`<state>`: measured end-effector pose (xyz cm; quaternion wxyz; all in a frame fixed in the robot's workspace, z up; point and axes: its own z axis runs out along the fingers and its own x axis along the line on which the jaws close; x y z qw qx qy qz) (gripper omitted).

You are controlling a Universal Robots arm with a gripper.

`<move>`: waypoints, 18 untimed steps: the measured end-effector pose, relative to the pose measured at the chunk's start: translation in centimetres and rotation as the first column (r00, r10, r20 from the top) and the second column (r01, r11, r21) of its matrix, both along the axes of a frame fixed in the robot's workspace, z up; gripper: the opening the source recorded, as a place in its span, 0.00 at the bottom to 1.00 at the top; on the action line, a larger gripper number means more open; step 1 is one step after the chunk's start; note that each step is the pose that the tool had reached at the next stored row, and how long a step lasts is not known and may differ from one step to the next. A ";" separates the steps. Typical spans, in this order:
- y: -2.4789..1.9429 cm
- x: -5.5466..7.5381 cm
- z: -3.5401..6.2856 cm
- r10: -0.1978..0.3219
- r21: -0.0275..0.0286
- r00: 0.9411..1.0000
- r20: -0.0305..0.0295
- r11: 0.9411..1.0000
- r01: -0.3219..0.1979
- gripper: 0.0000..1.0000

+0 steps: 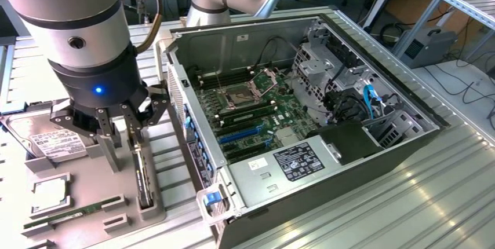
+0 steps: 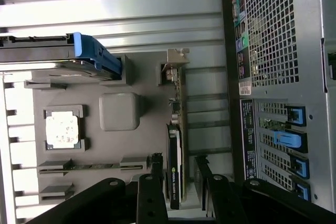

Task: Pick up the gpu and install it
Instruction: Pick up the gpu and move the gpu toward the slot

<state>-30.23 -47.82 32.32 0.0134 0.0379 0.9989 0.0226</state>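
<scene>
The gpu is a thin dark card standing on edge in a slot of the grey parts holder, with its silver bracket at one end. In the exterior view the gpu stands at the holder's right side, close to the open computer case. My gripper hangs low over the card. In the wrist view the gripper has one black finger on each side of the card, with a gap showing on at least one side. The jaws stand open around the card.
A hard drive, a CPU and a green RAM stick lie on the same holder. The case lies on its side with the motherboard and blue card slots exposed. Its rear panel is close beside the gpu.
</scene>
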 end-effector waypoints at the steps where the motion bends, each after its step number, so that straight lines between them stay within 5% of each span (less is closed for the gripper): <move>1: 0.00 0.0 -0.17 0.000 0.000 1.000 0.000 1.000 0.000 0.38; 13: 0.00 -0.1 -3.10 0.000 0.000 1.000 0.000 1.000 0.000 0.38; 18: 0.00 -0.1 -3.58 0.000 0.000 1.000 0.000 1.000 0.000 0.38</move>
